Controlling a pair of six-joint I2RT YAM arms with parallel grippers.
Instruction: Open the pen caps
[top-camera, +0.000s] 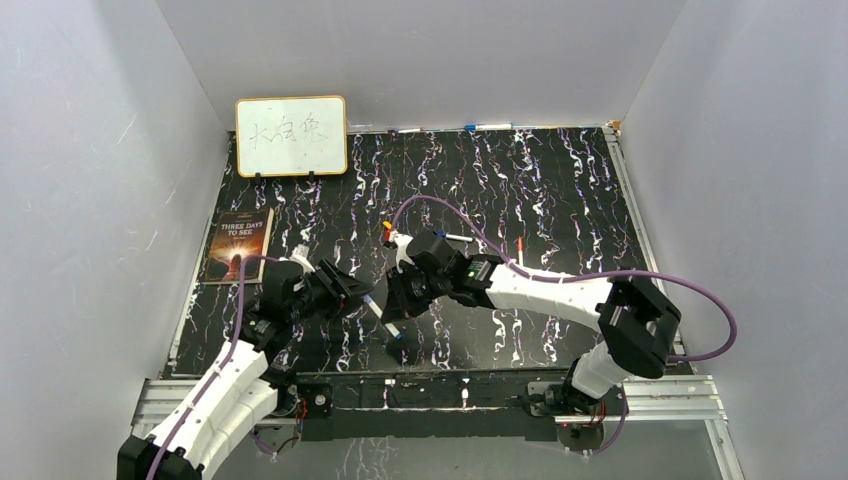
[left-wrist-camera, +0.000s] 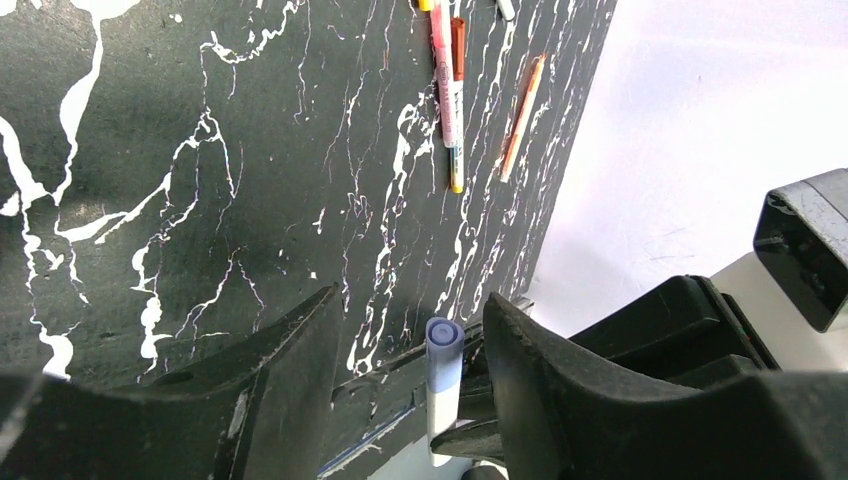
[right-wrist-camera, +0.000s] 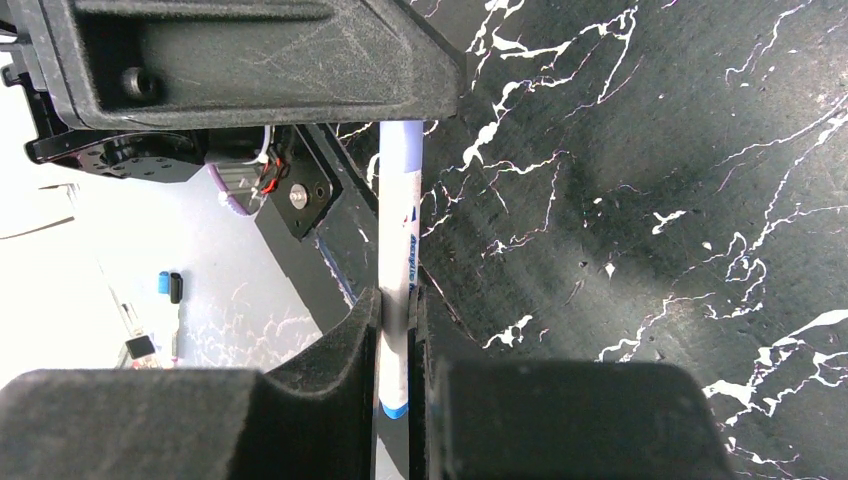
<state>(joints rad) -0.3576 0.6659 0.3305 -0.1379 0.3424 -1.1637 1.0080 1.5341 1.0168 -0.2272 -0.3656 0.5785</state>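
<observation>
My right gripper (right-wrist-camera: 393, 295) is shut on the barrel of a white pen (right-wrist-camera: 396, 250) and holds it above the table. The pen's pale blue cap (right-wrist-camera: 401, 150) points away, towards the left gripper's body. In the left wrist view the same cap (left-wrist-camera: 443, 355) stands between the open jaws of my left gripper (left-wrist-camera: 411, 297), nearer the right finger (left-wrist-camera: 530, 350), with a gap on both sides. In the top view the two grippers, left (top-camera: 350, 290) and right (top-camera: 393, 303), meet at the table's near middle with the pen (top-camera: 372, 303) between them.
Several other pens (top-camera: 462, 238) and a red one (top-camera: 520, 250) lie mid-table; they also show in the left wrist view (left-wrist-camera: 447, 90) beside an orange pencil (left-wrist-camera: 522, 115). A whiteboard (top-camera: 291, 136) stands at the back left. A book (top-camera: 239, 245) lies at the left edge.
</observation>
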